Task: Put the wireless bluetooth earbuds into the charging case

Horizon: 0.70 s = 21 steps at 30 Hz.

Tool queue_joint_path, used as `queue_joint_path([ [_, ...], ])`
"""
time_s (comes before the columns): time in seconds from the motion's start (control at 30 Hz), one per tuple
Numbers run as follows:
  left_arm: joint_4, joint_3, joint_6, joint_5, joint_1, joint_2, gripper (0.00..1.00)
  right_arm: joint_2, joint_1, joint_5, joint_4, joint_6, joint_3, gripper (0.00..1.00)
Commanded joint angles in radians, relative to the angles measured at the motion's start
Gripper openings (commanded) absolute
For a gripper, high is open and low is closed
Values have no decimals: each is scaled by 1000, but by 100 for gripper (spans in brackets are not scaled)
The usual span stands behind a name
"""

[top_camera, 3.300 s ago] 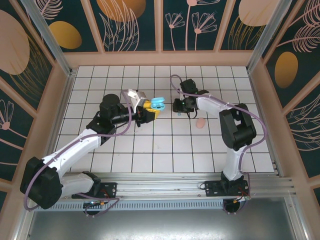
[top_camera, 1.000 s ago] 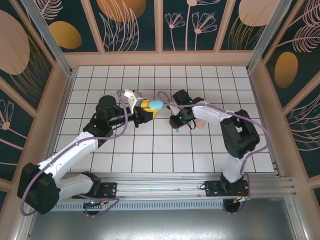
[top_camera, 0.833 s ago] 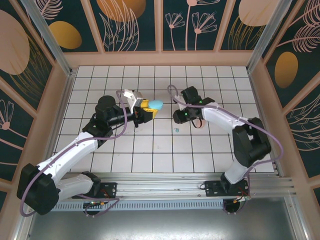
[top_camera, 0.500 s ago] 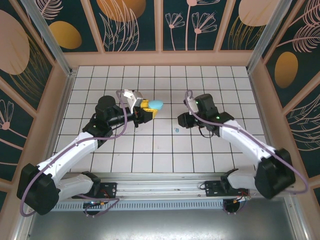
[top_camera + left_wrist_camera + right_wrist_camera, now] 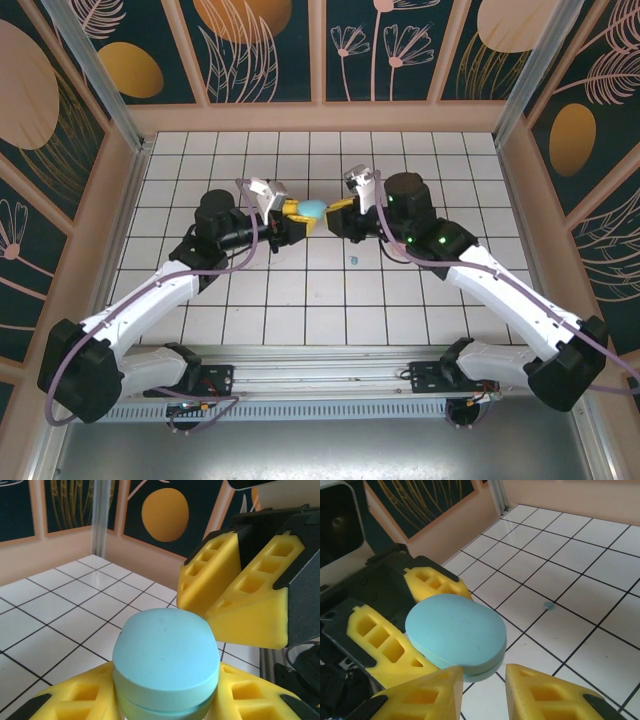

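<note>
A closed teal charging case (image 5: pixel 313 209) is held off the tiles, my left gripper (image 5: pixel 300 216) shut on its lower half. In the left wrist view the case (image 5: pixel 166 660) sits between my left gripper's (image 5: pixel 166 700) yellow fingers. My right gripper (image 5: pixel 336 214) faces it, open. In the right wrist view my right gripper (image 5: pixel 485 680) has the case's (image 5: pixel 452 630) near edge just above the gap between its fingers, and I cannot tell if they touch it. One teal earbud (image 5: pixel 352 260) lies loose on a tile; the earbud (image 5: pixel 549 605) is to the right of the case. Other earbuds are out of view.
The right gripper's yellow fingers (image 5: pixel 235 595) loom close behind the case in the left wrist view. Wooden walls (image 5: pixel 520 200) ring the white tiled floor (image 5: pixel 300 300). The right forearm (image 5: pixel 480 275) crosses the tiles on the right.
My right gripper has risen off the tiles by the teal earbud and swung left to face the case. The left arm with the case has hardly moved.
</note>
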Motion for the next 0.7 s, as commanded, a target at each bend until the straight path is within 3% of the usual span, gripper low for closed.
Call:
queue_joint_path([
  [0.0,59,-7,-16,44,-7,-1,1,54,4,45,-2,-37,51,29],
  [0.23,65,-25,-24,48,-7,-19,1,100,-21,104,-9,-23,109,27],
  [0.67,95,-43,-52,44,-7,-15,0,161,-57,36,-72,26,166,29],
])
